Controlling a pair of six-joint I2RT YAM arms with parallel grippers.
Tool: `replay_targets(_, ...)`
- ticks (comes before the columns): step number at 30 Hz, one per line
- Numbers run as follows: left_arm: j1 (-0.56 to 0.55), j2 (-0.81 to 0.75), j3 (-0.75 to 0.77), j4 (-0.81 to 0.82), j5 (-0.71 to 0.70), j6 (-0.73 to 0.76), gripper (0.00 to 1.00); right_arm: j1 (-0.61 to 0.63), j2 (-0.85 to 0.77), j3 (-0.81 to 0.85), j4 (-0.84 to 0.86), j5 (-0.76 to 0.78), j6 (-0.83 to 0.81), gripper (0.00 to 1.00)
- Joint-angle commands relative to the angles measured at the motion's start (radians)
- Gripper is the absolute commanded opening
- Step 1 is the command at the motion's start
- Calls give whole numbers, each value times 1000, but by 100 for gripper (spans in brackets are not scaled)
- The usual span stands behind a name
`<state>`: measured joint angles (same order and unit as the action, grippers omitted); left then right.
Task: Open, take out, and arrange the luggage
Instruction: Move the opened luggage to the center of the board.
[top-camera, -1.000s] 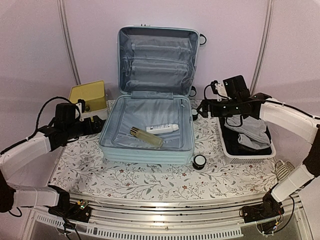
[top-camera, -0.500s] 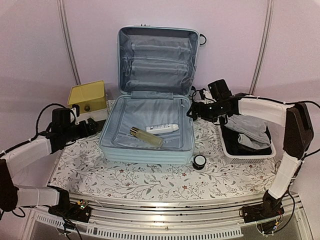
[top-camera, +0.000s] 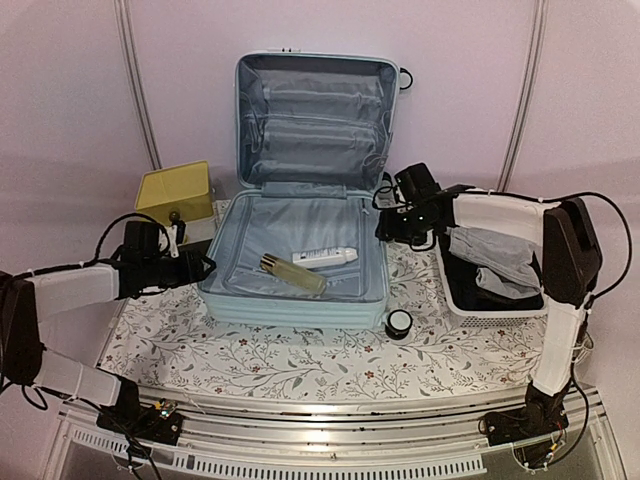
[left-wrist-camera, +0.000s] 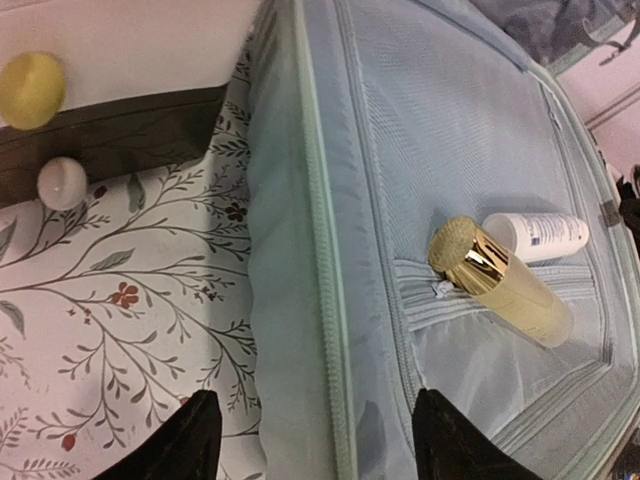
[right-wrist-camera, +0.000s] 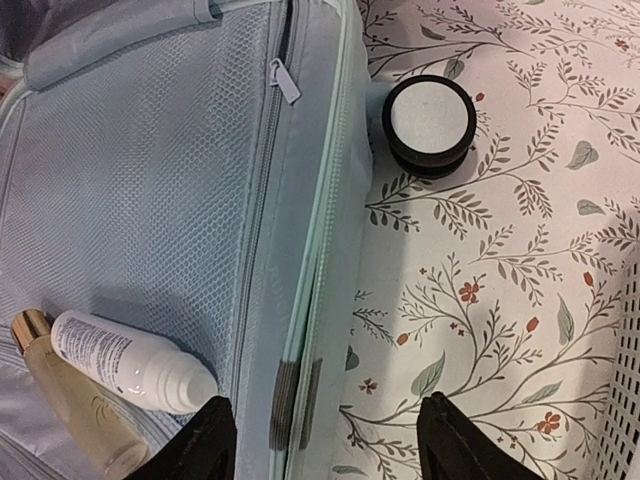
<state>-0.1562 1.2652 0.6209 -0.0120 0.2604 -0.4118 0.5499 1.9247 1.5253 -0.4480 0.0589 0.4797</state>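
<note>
Top external: left arm (top-camera: 80, 288) and right arm (top-camera: 500, 212) stretched inward, flanking the open luggage (top-camera: 300, 232) (both jaws spread).

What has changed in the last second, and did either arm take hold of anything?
The right gripper moved left, from near the basket to the right edge of the suitcase. The left gripper moved right, closer to its left wall. Both are open and hold nothing. The suitcase, bottle and tube stayed in place.
</note>
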Motion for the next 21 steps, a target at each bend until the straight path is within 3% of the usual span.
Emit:
replay_targets(1,-36,45,45,27,49,17,65,0,78,86,-24,14,-33,60)
replay_targets(9,-88,117,79,30,93,40,64,0,153,155,-32,-30,-50,54)
replay_targets(16,-114,186,102,59,133,43,55,-4,193,177,-32,-25,-54,44)
replay_targets(21,-149,238,139,64,128,45,48,-31,201,170,-32,-37,-62,29)
